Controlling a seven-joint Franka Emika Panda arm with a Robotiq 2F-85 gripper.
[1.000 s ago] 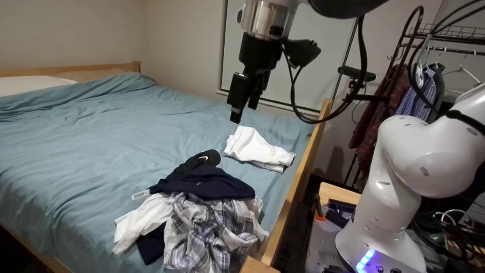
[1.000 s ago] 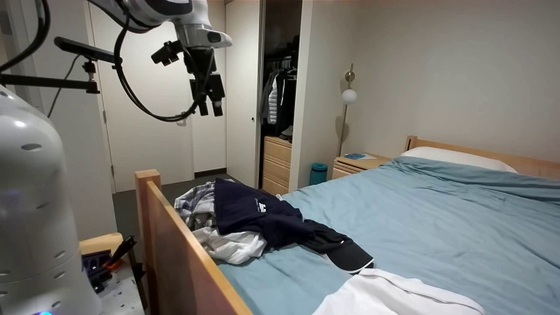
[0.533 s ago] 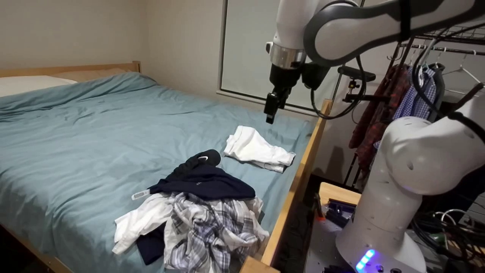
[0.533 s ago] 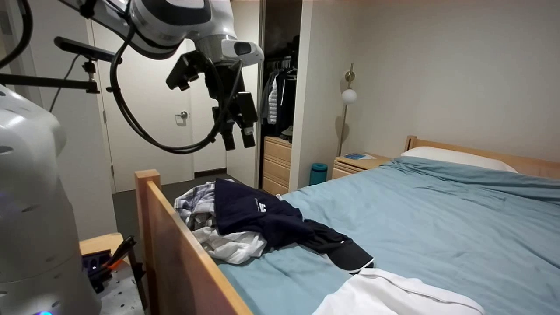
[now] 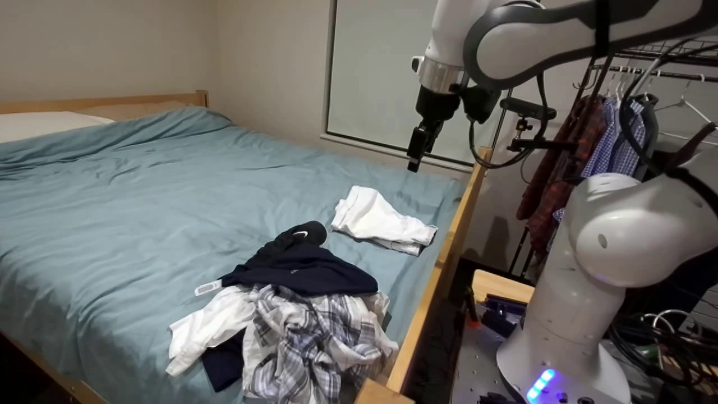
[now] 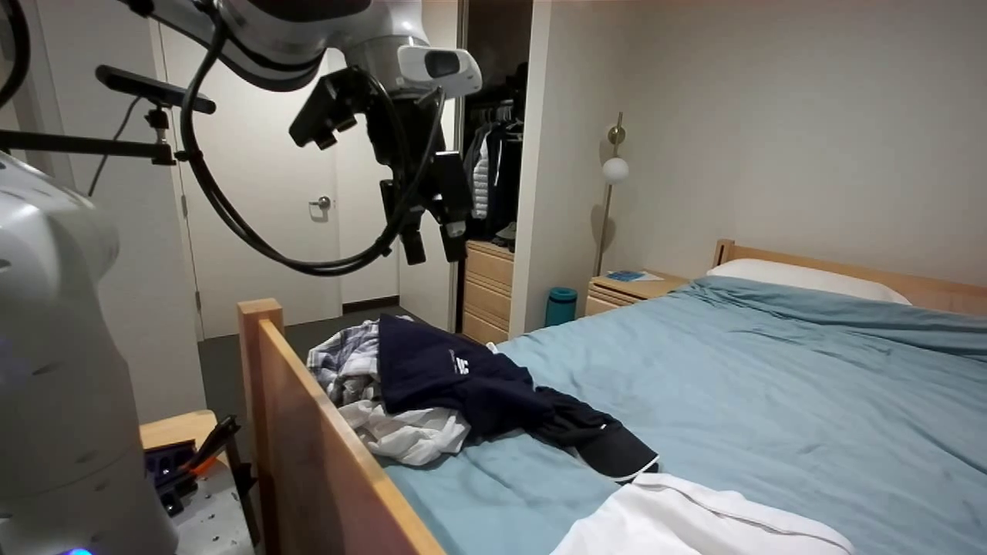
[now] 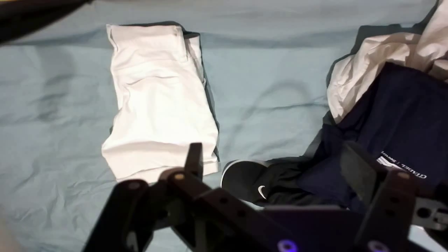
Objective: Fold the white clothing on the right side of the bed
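The white clothing (image 5: pixel 381 216) lies in a compact, flat shape on the teal-blue sheet of the bed (image 5: pixel 168 202), close to the footboard. From the wrist view, the white clothing (image 7: pixel 161 112) looks roughly rectangular, with layered edges along one side; a shut-off near part of it appears in an exterior view, where the white clothing (image 6: pixel 694 520) is cut by the frame. High above the bed hangs my gripper (image 6: pixel 434 248), its two fingers spread with nothing between them. In the wrist view the gripper (image 7: pixel 274 159) is wide open, one finger overlapping the cloth's lower edge in the picture only.
Beside the white clothing lie a black cap (image 5: pixel 314 231), a navy garment (image 5: pixel 305 269) and a plaid shirt (image 5: pixel 314 336), heaped together. The wooden footboard (image 6: pixel 331 432) rises between bed and robot base. A cable loop (image 6: pixel 308 270) hangs off the arm.
The gripper has shifted right in both exterior views, towards the footboard and window side, staying up in the air. Its jaws remain open. The white clothing and the heap have not moved.
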